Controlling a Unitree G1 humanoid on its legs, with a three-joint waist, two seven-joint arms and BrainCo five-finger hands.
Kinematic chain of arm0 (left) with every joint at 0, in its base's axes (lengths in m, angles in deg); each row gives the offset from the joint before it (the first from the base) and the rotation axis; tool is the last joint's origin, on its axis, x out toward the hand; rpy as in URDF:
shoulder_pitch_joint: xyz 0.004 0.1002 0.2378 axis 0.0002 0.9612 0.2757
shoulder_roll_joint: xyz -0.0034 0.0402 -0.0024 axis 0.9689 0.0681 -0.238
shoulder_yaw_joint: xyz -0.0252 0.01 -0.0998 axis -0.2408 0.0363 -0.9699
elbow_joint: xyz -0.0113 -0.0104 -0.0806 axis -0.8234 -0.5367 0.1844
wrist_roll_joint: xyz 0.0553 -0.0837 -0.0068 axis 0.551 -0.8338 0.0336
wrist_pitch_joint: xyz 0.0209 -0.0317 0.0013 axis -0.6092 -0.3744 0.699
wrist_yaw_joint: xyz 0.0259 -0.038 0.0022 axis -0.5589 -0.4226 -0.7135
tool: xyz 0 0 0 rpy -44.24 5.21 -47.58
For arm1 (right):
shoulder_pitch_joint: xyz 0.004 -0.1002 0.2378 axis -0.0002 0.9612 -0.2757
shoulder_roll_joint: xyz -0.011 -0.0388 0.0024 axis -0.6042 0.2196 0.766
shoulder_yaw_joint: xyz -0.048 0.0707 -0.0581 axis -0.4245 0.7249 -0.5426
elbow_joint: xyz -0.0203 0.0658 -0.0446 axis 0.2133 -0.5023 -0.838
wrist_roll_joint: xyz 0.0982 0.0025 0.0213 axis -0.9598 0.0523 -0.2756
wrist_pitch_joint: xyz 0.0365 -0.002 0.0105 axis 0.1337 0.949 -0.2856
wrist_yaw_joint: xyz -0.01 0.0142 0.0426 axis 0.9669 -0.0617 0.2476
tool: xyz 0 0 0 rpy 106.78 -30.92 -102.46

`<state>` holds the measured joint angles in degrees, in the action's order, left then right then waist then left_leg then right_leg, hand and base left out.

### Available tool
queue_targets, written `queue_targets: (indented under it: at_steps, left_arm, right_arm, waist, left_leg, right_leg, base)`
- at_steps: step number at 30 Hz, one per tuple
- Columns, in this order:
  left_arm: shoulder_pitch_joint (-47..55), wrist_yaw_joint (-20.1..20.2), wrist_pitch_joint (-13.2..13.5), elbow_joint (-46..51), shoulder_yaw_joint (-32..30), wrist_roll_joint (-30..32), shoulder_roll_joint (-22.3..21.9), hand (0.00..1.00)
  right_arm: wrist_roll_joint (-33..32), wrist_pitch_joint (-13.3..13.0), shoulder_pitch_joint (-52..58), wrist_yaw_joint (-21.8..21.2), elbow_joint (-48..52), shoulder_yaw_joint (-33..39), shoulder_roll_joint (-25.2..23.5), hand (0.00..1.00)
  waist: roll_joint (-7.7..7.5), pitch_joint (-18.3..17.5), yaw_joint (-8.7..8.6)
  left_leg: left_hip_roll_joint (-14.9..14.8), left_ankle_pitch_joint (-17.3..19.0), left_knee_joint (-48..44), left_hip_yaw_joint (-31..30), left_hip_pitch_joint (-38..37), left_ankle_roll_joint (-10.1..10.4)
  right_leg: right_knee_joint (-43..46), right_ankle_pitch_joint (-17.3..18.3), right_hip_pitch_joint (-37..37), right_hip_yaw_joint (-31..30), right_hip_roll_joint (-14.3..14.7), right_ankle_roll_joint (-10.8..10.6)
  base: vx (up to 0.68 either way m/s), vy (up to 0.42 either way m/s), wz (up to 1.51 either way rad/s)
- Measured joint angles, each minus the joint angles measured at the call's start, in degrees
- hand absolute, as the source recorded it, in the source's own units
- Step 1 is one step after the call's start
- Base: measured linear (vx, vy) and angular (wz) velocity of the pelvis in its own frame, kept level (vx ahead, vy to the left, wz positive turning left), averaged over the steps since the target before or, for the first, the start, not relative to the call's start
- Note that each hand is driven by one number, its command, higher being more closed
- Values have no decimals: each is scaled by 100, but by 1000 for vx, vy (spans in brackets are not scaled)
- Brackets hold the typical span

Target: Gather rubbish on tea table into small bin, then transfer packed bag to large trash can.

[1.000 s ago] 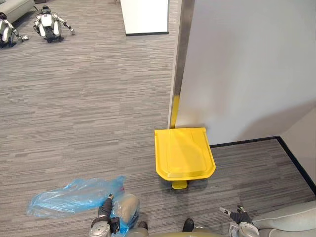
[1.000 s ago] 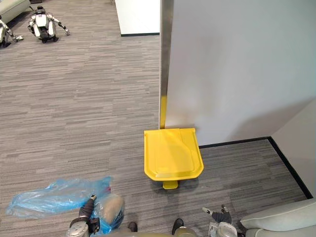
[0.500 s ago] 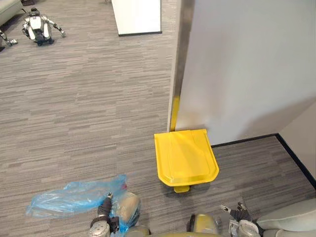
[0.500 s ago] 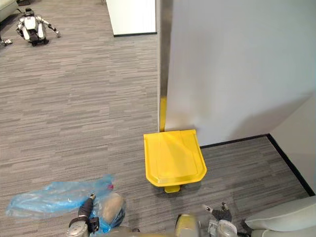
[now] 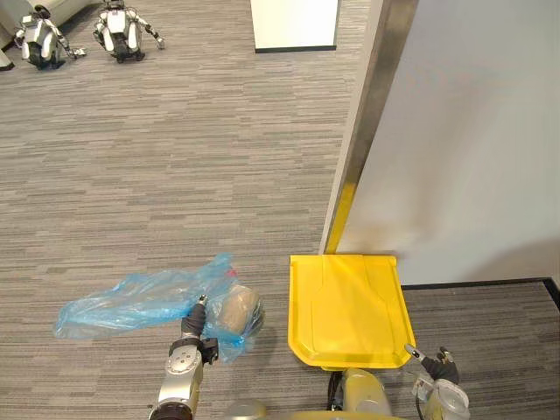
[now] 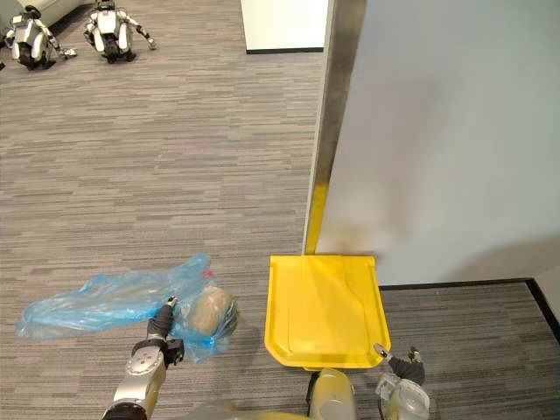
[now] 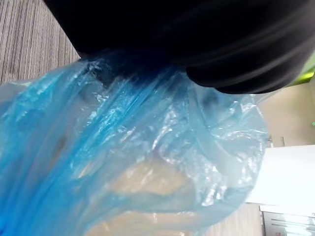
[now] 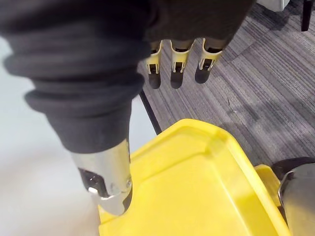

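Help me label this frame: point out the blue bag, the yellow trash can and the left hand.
blue bag (image 5: 122, 306), left eye view, its flat empty stretch.
yellow trash can (image 5: 350, 306), left eye view, middle of its lid.
left hand (image 5: 191, 331), left eye view, its dark ribbed cover.

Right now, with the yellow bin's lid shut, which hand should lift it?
Right, probably. The right hand is empty, beside the near corner of the closed yellow bin. The left hand grips the blue bag, off to the bin's left.
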<state>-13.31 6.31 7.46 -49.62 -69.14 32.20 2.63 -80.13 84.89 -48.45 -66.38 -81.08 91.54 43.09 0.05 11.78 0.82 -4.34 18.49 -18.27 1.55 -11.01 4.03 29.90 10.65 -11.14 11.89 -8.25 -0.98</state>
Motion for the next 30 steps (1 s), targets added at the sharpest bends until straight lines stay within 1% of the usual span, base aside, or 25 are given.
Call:
queue_targets:
  at_steps: [1,3,5,10,12,16,18,19,20,21,22,23,24,25,26,27,28,29,30]
  left_arm:
    - [54,1,-1,-11,4,1,-69,100]
    - [133,0,-12,-52,12,3,-85,100]
    - [257,-1,-26,-53,11,2,-84,100]
    - [354,-2,-79,-178,33,2,-85,100]
    - [430,-1,-81,-177,52,1,-85,100]
    - [458,-3,-81,-175,58,-1,-86,100]
    - [463,-4,-81,-172,80,-1,-75,100]
    - [459,-6,-82,-152,78,-1,-85,100]
    - [460,-8,-82,-142,69,-2,-101,100]
    - [495,-21,-72,-58,23,-5,-183,100]
    - [454,-23,-69,-22,37,-6,-165,100]
    - [467,-23,-71,-22,34,-7,-167,100]
    - [559,-32,-73,-23,-43,-7,-169,100]
    - [687,-33,-75,-23,-142,-9,-174,100]
    - [727,-41,-82,-26,-177,-9,-174,100]
    - [739,-60,-117,-49,-219,-8,-163,100]
    - [749,-99,-162,-87,-264,-13,-241,100]
    - [764,-119,-162,-109,-272,-16,-338,100]
    - [732,-121,-149,-109,-265,-19,-362,100]
  right_arm:
    - [-1,2,5,0,-14,-11,-72,0]
    - [-1,7,49,-1,-56,-38,-101,0]
    - [0,9,119,0,-86,-40,-99,0]
    - [1,9,191,2,-88,-54,-93,0]
    - [1,9,229,2,-88,-62,-93,0]
    - [5,8,217,4,-87,-191,-90,0]
    - [8,8,237,3,-87,-332,-101,0]
    - [7,8,279,2,-87,-385,-104,0]
    - [7,9,299,1,-88,-385,-109,0]
    - [9,5,261,5,-79,-405,-114,0]
    - [10,10,361,3,-95,-452,-134,0]
    - [13,11,410,2,-135,-487,-135,0]
    - [17,14,439,0,-196,-528,-137,0]
    - [34,7,431,0,-198,-551,-136,0]
    - [47,0,412,0,-200,-550,-135,0]
    - [52,-3,377,0,-253,-535,-111,0]
    - [57,-3,332,4,-276,-510,-39,0]
    - [56,-31,250,10,-363,-507,26,0]
    - [55,-34,101,9,-533,-515,130,0]
  waist:
    - [-50,-30,-3]
    - [-94,-70,-5]
    - [-100,-215,4]
    - [-46,-328,-1]
    - [-37,-410,-1]
    - [-70,-409,6]
    - [-150,-382,2]
    - [-212,-388,-8]
    - [-210,-412,4]
    - [-93,-437,-5]
    - [-187,-397,-19]
    - [-250,-423,3]
    - [-331,-485,36]
    - [-408,-551,39]
    - [-429,-564,60]
    - [-480,-605,135]
    - [-302,-654,218]
    - [-193,-712,322]
    - [-149,-707,311]
  left_leg:
    - [-21,0,36,74,12,0]
    - [-52,0,117,135,27,0]
    - [-81,0,295,182,82,0]
    - [-81,-10,483,203,121,16]
    - [-86,-86,536,225,94,105]
    - [-94,-120,567,306,15,113]
    - [-60,-135,437,327,55,88]
    - [-47,-167,237,365,227,33]
    - [-106,-213,192,415,315,-42]
    - [-251,-249,229,503,451,-105]
    - [-243,-258,186,499,545,-109]
    - [-243,-261,121,493,598,-104]
    - [-271,-266,-17,493,720,-94]
    - [-275,-307,-88,508,845,-22]
    - [-287,-329,-118,521,916,18]
    - [-365,-400,-157,559,1040,128]
    - [-470,-550,-38,600,1086,184]
    - [-538,-899,321,668,1236,60]
    - [-542,-1226,521,659,1394,102]
  right_leg:
    - [-79,-52,-9,-26,36,-34]
    - [-197,-106,-27,-36,90,-50]
    - [-266,-186,-170,-55,151,-30]
    - [-341,-311,-283,-55,208,21]
    - [-399,-372,-247,-49,217,46]
    - [-368,-437,-172,-55,205,82]
    - [-309,-527,-199,-105,160,16]
    - [-324,-712,-267,-145,129,-67]
    - [-517,-846,-255,-193,183,-201]
    - [125,-609,-391,-263,204,-112]
    - [1294,-265,-479,-336,0,-112]
    - [1732,-169,-466,-403,-61,-112]
    - [2298,-79,-285,-468,-218,-184]
    - [2394,-41,-8,-567,-399,-295]
    - [2220,90,134,-595,-451,-423]
    - [1777,277,204,-493,-339,-601]
    - [1209,312,291,-451,-118,-623]
    - [348,319,455,-453,120,-594]
    - [-332,299,538,-475,226,-505]
  base:
    - [-63,-1,-5]
    - [-79,-5,-4]
    - [-62,-9,-8]
    - [-50,-6,-4]
    - [-17,-7,-1]
    - [-61,-18,-1]
    - [-152,-30,3]
    - [-231,-28,3]
    - [-226,-10,8]
    - [-166,-21,31]
    - [-141,-34,35]
    - [-158,-77,31]
    - [-148,-132,2]
    - [-136,-153,-7]
    - [-125,-203,-21]
    - [-101,-169,-34]
    - [-104,-174,-51]
    - [-162,-203,-38]
    - [-171,-206,-22]
